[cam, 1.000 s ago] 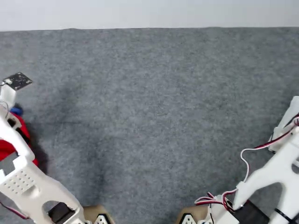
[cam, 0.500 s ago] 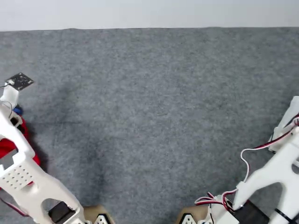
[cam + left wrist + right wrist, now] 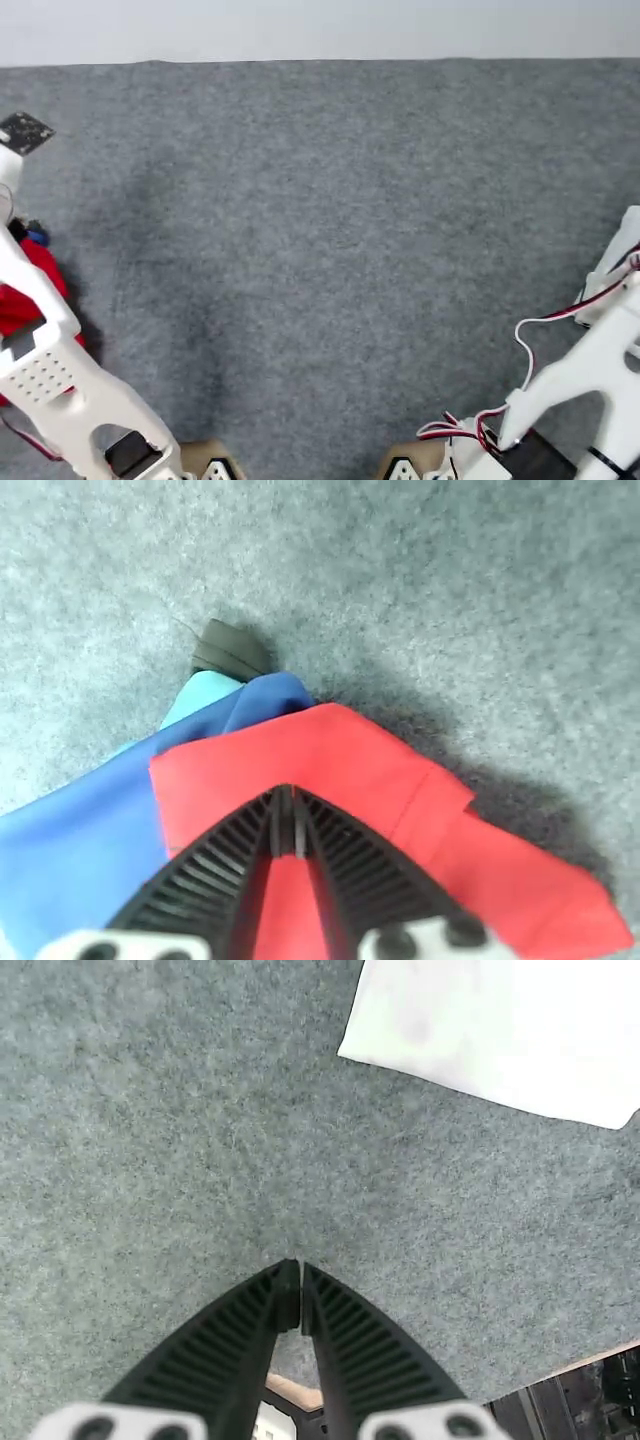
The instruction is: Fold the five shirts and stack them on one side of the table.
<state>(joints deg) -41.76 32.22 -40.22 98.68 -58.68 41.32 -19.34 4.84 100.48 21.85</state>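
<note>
left hand (image 3: pixel 287 798): closed, tips together over the red shirt (image 3: pixel 360 770); no cloth visibly pinched
right hand (image 3: pixel 295 1270): closed on nothing, above bare bench (image 3: pixel 350 200)
stack: red shirt on top of blue shirt (image 3: pixel 80 840), light-blue shirt (image 3: pixel 195 695) peeking out under it, a dark piece (image 3: pixel 230 650) at the corner; all at the bench's left edge
white shirt (image 3: pixel 500 1030): flat near the right hand, well apart from the stack
risk: layers sit offset, so a dragging hand could skew the red shirt or push the pile off the edge
risk: white shirt may unfold when carried across
</note>
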